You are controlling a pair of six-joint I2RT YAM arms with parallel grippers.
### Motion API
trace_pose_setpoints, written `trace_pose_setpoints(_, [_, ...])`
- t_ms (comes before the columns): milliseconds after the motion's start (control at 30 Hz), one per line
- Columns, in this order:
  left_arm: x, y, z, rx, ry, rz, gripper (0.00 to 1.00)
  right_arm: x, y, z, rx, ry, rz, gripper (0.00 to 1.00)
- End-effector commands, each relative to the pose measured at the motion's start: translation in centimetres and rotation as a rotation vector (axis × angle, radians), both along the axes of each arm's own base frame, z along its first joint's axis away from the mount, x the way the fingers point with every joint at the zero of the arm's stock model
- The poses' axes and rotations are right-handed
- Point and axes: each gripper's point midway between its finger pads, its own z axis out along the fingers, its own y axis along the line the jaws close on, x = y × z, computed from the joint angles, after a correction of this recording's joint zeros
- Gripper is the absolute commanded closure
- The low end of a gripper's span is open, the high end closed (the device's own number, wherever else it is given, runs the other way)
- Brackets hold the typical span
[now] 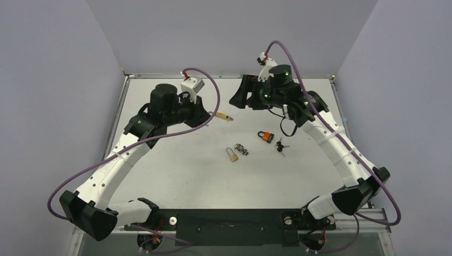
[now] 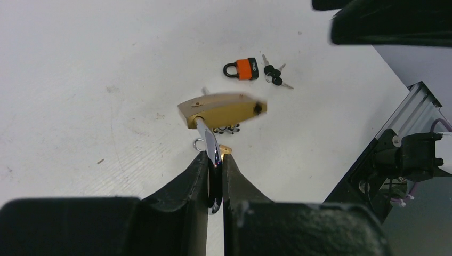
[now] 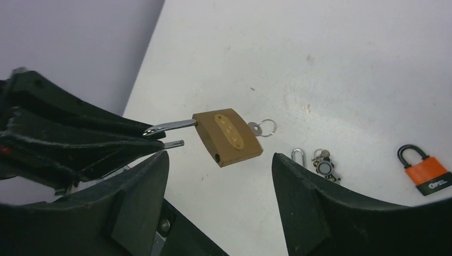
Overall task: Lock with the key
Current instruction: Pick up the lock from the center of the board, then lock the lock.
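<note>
Held lock: a rectangular brass padlock [image 1: 224, 116] [image 2: 221, 109] [image 3: 228, 137] with a silver steel shackle [image 3: 169, 127], hanging in the air above the white table [image 1: 176, 176], towards its far side and between the two grippers.
Lock's look: the body is tilted. Its broad face carries a raised oval plate, and one corner has a small dark hole.
Shackle: the long leg enters the body. The short leg ends just short of it, so the lock stands unlocked.
Key: a silver key head with a ring [image 3: 265, 128] shows at the end of the body opposite the shackle.
Left gripper [image 1: 210, 113] [image 2: 214, 160]: its fingers are pressed together on the shackle's bend and carry the lock.
Right gripper [image 1: 242, 96] [image 3: 219, 160]: its fingers are spread wide, short of the lock, touching nothing.
On the table: a black-shackled orange padlock [image 1: 266, 137] [image 2: 244, 69] [image 3: 426, 170] with black-headed keys [image 1: 280, 146] [image 2: 273, 74] just beside it. Nearer the bases lie a smaller brass lock [image 1: 232, 154] and a small key bunch [image 1: 242, 149] [image 3: 325, 165].
</note>
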Motion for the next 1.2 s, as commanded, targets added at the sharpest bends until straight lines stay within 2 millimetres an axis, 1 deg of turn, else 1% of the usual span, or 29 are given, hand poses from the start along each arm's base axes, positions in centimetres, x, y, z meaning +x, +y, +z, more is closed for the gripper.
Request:
trace_pose_setpoints(0, [0.1, -0.6, 10.9, -0.196, -0.254, -0.012, 1.0, -0.9, -2.3, 9.3, 0.144, -0.301, -0.014, 0.32])
trace_pose_setpoints(33, [0.0, -0.7, 11.3, -0.203, -0.26, -0.018, 1.0, -0.8, -2.5, 9.8, 0.154, -0.33, -0.012, 0.3])
trace_pose_setpoints(67, [-0.2, -0.7, 12.3, -0.218, -0.275, -0.022, 1.0, -1.5, -2.8, 10.6, 0.172, -0.356, -0.002, 0.28])
trace_pose_setpoints(100, [-0.4, -0.8, 13.1, -0.233, -0.287, -0.032, 1.0, -1.9, -3.4, 12.0, 0.195, -0.407, -0.004, 0.28])
trace_pose_setpoints(133, [-0.6, -0.9, 13.8, -0.252, -0.296, -0.036, 1.0, -2.1, -3.5, 12.1, 0.199, -0.418, -0.002, 0.27])
trace_pose_setpoints(167, [-1.0, -0.9, 14.7, -0.27, -0.31, -0.049, 1.0, -2.3, -4.0, 13.1, 0.216, -0.457, -0.009, 0.26])
trace_pose_setpoints(200, [-1.2, -1.0, 15.5, -0.29, -0.321, -0.056, 1.0, -2.4, -4.0, 13.0, 0.22, -0.46, -0.004, 0.26])
trace_pose_setpoints(233, [-1.6, -1.1, 16.6, -0.311, -0.34, -0.073, 1.0, -2.4, -4.4, 13.6, 0.234, -0.484, -0.007, 0.26])
trace_pose_setpoints(267, [-2.1, -1.2, 17.3, -0.331, -0.343, -0.089, 1.0, -2.5, -4.3, 13.5, 0.242, -0.483, 0.008, 0.26])
trace_pose_setpoints(300, [-2.5, -1.1, 18.5, -0.358, -0.359, -0.094, 1.0, -2.3, -4.5, 14.1, 0.263, -0.504, 0.005, 0.26])
trace_pose_setpoints(333, [-2.8, -1.1, 19.2, -0.374, -0.364, -0.1, 1.0, -2.5, -4.3, 13.9, 0.278, -0.5, 0.029, 0.26])
trace_pose_setpoints(367, [-3.2, -1.1, 20.5, -0.412, -0.377, -0.102, 1.0, -3.0, -4.1, 14.9, 0.31, -0.537, 0.06, 0.26])
trace_pose_setpoints(400, [-3.6, -1.0, 21.3, -0.435, -0.386, -0.107, 1.0, -3.0, -3.9, 14.6, 0.319, -0.542, 0.075, 0.26])
trace_pose_setpoints(433, [-4.0, -1.0, 22.7, -0.485, -0.395, -0.109, 1.0, -3.9, -3.8, 16.0, 0.355, -0.599, 0.114, 0.26])
trace_pose_setpoints(467, [-4.5, -0.8, 23.6, -0.516, -0.406, -0.106, 1.0, -4.1, -3.6, 15.8, 0.365, -0.608, 0.13, 0.25])
trace_pose_setpoints(500, [-4.8, -0.7, 24.9, -0.573, -0.406, -0.103, 1.0, -4.9, -3.7, 17.3, 0.399, -0.675, 0.15, 0.24])
trace_pose_setpoints(533, [-5.1, -0.5, 25.7, -0.601, -0.412, -0.098, 1.0, -5.0, -3.6, 16.9, 0.408, -0.678, 0.155, 0.22])
trace_pose_setpoints(567, [-5.6, -0.3, 27.0, -0.655, -0.411, -0.099, 1.0, -5.6, -3.7, 18.3, 0.441, -0.743, 0.169, 0.21])
trace_pose_setpoints(600, [-5.7, -0.3, 27.6, -0.682, -0.407, -0.095, 1.0, -5.6, -3.6, 18.1, 0.453, -0.743, 0.172, 0.2])
trace_pose_setpoints(633, [-6.2, -0.1, 28.7, -0.731, -0.403, -0.099, 1.0, -5.8, -3.5, 19.0, 0.477, -0.78, 0.184, 0.19])
trace_pose_setpoints(667, [-6.4, 0.0, 29.1, -0.754, -0.397, -0.095, 1.0, -5.9, -3.3, 18.9, 0.493, -0.775, 0.195, 0.19])
trace_pose_setpoints(700, [-6.8, 0.2, 30.3, -0.801, -0.404, -0.103, 1.0, -6.2, -3.0, 19.5, 0.518, -0.804, 0.221, 0.19])
trace_pose_setpoints(733, [-7.0, 0.4, 30.7, -0.823, -0.401, -0.1, 1.0, -6.4, -2.9, 20.2, 0.554, -0.822, 0.233, 0.19])
trace_pose_setpoints(767, [-7.3, 0.5, 31.3, -0.854, -0.394, -0.103, 1.0, -6.4, -2.5, 20.0, 0.568, -0.822, 0.256, 0.19])
trace_pose_setpoints(800, [-7.3, 0.6, 31.7, -0.869, -0.391, -0.096, 1.0, -7.0, -2.5, 21.0, 0.61, -0.848, 0.272, 0.19])
trace_pose_setpoints(833, [-7.5, 0.7, 32.0, -0.892, -0.378, -0.096, 1.0, -7.1, -2.2, 21.0, 0.627, -0.85, 0.295, 0.18])
trace_pose_setpoints(867, [-7.6, 0.8, 32.3, -0.904, -0.376, -0.093, 1.0, -7.7, -2.2, 22.0, 0.668, -0.869, 0.308, 0.18])
trace_pose_setpoints(1033, [-8.6, 1.1, 33.9, -0.989, -0.348, -0.117, 1.0, -9.1, -0.9, 23.9, 0.78, -0.881, 0.41, 0.17])
trace_pose_setpoints(1167, [-9.4, 1.3, 35.0, -1.032, -0.343, -0.149, 1.0, -8.9, 0.0, 24.2, 0.785, -0.881, 0.423, 0.18])
